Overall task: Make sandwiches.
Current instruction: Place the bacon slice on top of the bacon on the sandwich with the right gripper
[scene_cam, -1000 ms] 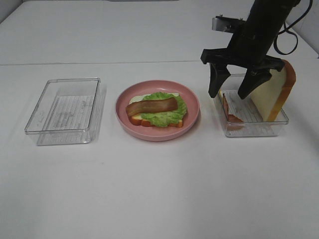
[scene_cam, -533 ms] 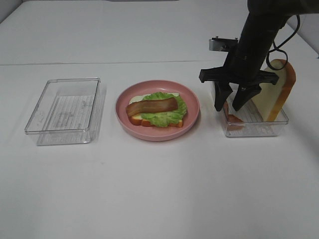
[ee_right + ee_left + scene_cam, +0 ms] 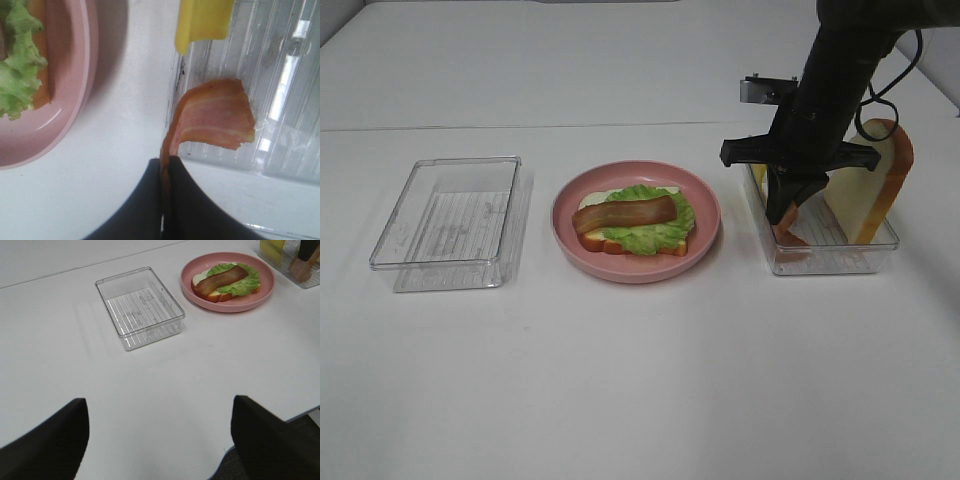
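My right gripper (image 3: 787,212) reaches down into the clear box (image 3: 830,262) on the right of the table (image 3: 640,390). Its jaws are pressed together on one end of a bacon strip (image 3: 215,112) — the rest of the strip curls free over the box floor. In the same box a bread slice (image 3: 876,185) stands upright at the right end, and a yellow cheese slice (image 3: 202,19) sits by the wall nearest the plate. The half-built sandwich (image 3: 635,222) — bread, lettuce, one bacon piece on top — lies on the pink plate (image 3: 620,272) in the middle. My left gripper (image 3: 160,405) hangs over bare table, jaws spread wide and holding nothing, with an empty clear box (image 3: 448,222) ahead of it.
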Available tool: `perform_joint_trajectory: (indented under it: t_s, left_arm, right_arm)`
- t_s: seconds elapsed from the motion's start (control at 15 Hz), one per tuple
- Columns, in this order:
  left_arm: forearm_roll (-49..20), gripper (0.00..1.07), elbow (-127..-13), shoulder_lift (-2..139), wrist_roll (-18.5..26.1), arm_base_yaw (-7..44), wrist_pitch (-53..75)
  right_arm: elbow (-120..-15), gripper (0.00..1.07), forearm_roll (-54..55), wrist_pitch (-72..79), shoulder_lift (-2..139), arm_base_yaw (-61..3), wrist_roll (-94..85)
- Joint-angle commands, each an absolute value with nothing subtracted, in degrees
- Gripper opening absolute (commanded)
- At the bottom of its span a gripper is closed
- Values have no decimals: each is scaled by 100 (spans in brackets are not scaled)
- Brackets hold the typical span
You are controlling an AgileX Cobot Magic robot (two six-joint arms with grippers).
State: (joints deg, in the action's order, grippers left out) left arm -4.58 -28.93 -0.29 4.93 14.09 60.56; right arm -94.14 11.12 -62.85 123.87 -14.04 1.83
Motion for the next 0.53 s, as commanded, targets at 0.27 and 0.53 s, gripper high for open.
perform_joint_trajectory:
  t_s: [0.27, 0.53]
  left_arm:
    - [-487, 75, -2865, -160, 504, 1398, 5999]
    - [-487, 75, -2865, -160, 504, 1398, 5999]
  right_arm:
    - [-9454, 0, 1089, -6537, 11780, -1409, 206]
    - [-9454, 0, 1644, -6641, 11018, -1409, 0]
